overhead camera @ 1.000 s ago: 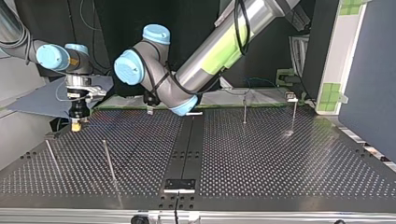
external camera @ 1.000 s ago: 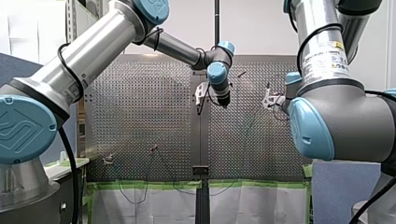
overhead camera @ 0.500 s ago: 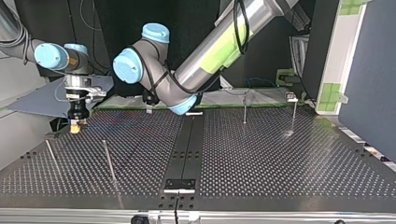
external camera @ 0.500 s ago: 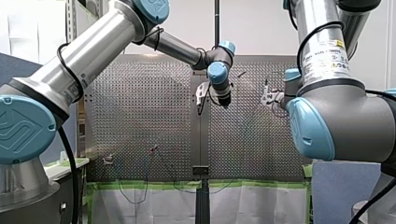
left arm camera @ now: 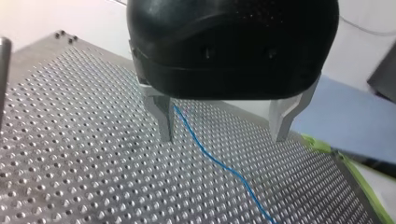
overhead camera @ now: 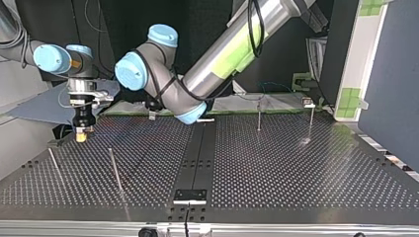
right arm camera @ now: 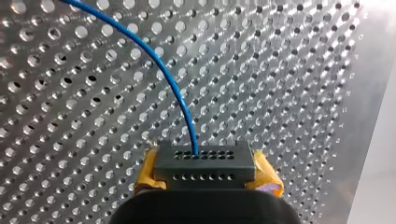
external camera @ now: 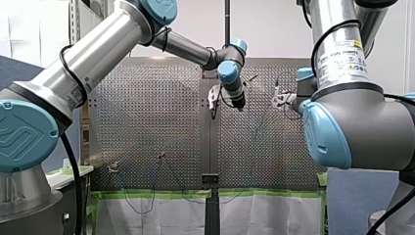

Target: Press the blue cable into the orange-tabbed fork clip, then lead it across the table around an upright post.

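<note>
The thin blue cable (right arm camera: 163, 74) comes out of my right gripper (right arm camera: 203, 163), whose yellow pads (right arm camera: 266, 179) are shut on a dark grey block with holes over the perforated table (right arm camera: 280, 93). In the top view that gripper (overhead camera: 81, 137) hangs low over the table at the far left. My left gripper (left arm camera: 224, 135) is open, its metal fingers (left arm camera: 163, 116) straddling the cable (left arm camera: 210, 158) just above the plate. In the front view the cable (external camera: 259, 125) runs faintly from my right gripper (external camera: 278, 97) down toward a small reddish clip (external camera: 160, 156). My left gripper (external camera: 239, 104) hangs near the table's middle.
Upright posts stand on the table: two at the top view's right back (overhead camera: 258, 116) (overhead camera: 311, 121), two leaning rods at its left front (overhead camera: 114, 170) (overhead camera: 54, 165). A black centre strip (overhead camera: 197, 158) splits the plate. A second small clip (external camera: 113, 168) sits left of the reddish one.
My left arm's wrist has swung a little toward the top view's left, nearer my right gripper. My right gripper has shifted slightly toward the front view's left, still shut on the dark grey block.
</note>
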Robot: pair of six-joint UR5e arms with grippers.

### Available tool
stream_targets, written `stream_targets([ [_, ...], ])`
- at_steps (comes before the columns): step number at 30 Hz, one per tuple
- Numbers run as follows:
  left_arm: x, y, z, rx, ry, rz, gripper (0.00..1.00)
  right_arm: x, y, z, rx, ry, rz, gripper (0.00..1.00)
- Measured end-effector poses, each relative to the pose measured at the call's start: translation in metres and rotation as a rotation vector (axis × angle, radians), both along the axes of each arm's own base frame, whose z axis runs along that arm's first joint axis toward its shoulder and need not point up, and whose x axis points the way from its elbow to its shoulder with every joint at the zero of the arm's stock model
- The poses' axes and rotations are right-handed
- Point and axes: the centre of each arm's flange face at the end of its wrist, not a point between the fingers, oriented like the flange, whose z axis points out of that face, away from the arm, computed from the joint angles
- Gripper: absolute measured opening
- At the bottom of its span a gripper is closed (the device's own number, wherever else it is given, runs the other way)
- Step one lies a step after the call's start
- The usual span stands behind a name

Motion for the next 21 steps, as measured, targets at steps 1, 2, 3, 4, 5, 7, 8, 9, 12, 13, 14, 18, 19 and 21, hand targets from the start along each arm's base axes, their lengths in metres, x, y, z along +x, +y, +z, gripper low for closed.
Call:
stream_targets([
  [1, 0.0, -0.001, 0.003, -0.009, 0.005, -0.005, 1.0, 0.0, 0.001, 0.0, 0.003, 0.005, 0.002, 0.0],
  [2, -0.001, -0.002, 0.007, -0.021, 0.012, -0.011, 1.0, 0.0, 0.002, 0.0, 0.005, 0.007, 0.002, 0.0],
  [3, -0.001, -0.003, 0.01, -0.03, 0.017, -0.015, 1.0, 0.0, 0.003, 0.0, 0.007, 0.009, 0.003, 0.0],
  [4, -0.001, -0.004, 0.013, -0.04, 0.023, -0.02, 1.0, 0.0, 0.004, 0.001, 0.008, 0.011, 0.003, 0.0],
  [5, -0.002, -0.005, 0.017, -0.052, 0.03, -0.026, 1.0, 0.0, 0.005, 0.001, 0.008, 0.011, 0.003, 0.0],
  [7, -0.002, -0.007, 0.023, -0.07, 0.04, -0.034, 1.0, -0.001, 0.009, 0.004, 0.005, 0.01, 0.002, 0.0],
  [8, -0.003, -0.008, 0.027, -0.081, 0.047, -0.04, 1.0, -0.001, 0.011, 0.005, 0.003, 0.008, 0.001, 0.0],
  [9, -0.003, -0.009, 0.03, -0.09, 0.052, -0.044, 1.0, -0.002, 0.013, 0.007, -0.001, 0.005, 0.001, 0.0],
  [12, -0.004, -0.011, 0.04, -0.119, 0.071, -0.058, 1.0, -0.002, 0.021, 0.015, -0.02, -0.017, 0.007, 0.0],
  [13, -0.004, -0.012, 0.043, -0.128, 0.077, -0.062, 1.0, -0.002, 0.023, 0.018, -0.029, -0.027, 0.011, 0.0],
  [14, -0.004, -0.012, 0.047, -0.141, 0.086, -0.067, 1.0, -0.002, 0.024, 0.021, -0.035, -0.035, 0.014, 0.0],
  [18, -0.006, -0.013, 0.056, -0.171, 0.119, -0.081, 1.0, -0.002, 0.027, 0.025, -0.048, -0.054, 0.022, 0.0],
  [19, -0.006, -0.012, 0.057, -0.176, 0.129, -0.084, 1.0, -0.002, 0.027, 0.026, -0.049, -0.056, 0.023, 0.0],
  [21, -0.007, -0.011, 0.057, -0.186, 0.155, -0.088, 1.0, -0.001, 0.027, 0.026, -0.05, -0.057, 0.025, 0.0],
])
